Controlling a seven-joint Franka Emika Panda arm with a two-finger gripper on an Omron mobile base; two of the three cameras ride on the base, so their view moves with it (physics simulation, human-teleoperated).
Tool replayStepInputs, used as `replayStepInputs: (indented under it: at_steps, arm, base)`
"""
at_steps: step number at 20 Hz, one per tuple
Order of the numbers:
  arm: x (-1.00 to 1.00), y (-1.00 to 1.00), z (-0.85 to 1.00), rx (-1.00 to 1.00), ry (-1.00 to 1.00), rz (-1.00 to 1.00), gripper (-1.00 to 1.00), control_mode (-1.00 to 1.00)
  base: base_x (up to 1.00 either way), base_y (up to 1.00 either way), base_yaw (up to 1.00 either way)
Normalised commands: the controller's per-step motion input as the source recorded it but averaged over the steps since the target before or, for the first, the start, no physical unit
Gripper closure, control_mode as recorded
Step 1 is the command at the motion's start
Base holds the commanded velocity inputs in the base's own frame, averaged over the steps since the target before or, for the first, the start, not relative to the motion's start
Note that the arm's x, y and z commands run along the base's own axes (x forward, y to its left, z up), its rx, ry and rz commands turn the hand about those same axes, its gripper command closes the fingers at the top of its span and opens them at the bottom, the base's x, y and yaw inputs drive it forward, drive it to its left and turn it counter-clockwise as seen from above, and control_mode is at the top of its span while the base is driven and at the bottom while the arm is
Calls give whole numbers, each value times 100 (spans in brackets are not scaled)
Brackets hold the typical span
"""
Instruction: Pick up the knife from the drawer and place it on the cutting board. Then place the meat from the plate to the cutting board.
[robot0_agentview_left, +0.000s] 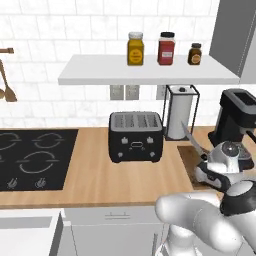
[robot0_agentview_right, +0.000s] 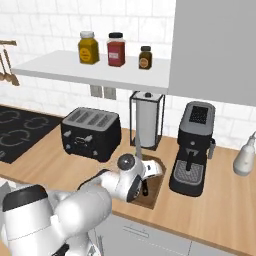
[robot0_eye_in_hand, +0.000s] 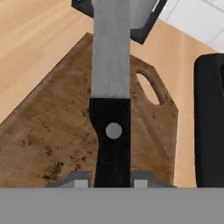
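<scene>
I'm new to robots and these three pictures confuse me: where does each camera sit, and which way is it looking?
Left base view: behind the arm's left, looking down at the toaster; white arm at lower right, knife raised.
Right base view: behind the arm's right, facing the coffee machine; arm at lower left.
Hand view: on the hand, looking along the gripper at the cutting board.
All three share the knife and cutting board; both base views share the toaster.
</scene>
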Motion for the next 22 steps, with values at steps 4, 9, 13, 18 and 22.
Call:
replayStepInputs:
  at_steps: [4, 9, 13, 18, 22]
  arm:
    - [84, -47, -23, 0, 27, -16, 100, -100]
    - [63, -55, -1, 0, 25, -9, 100, -100]
    - [3, -43, -28, 5, 12, -1, 100, -100]
    - [-18, -20, -44, 9, 9, 0, -100, -100]
    - [-5, -29, -2, 6, 0, 0, -100, -100]
  base:
    - [0, 0, 0]
    - [0, 0, 0]
    - [0, 0, 0]
    - [0, 0, 0]
    - [0, 0, 0]
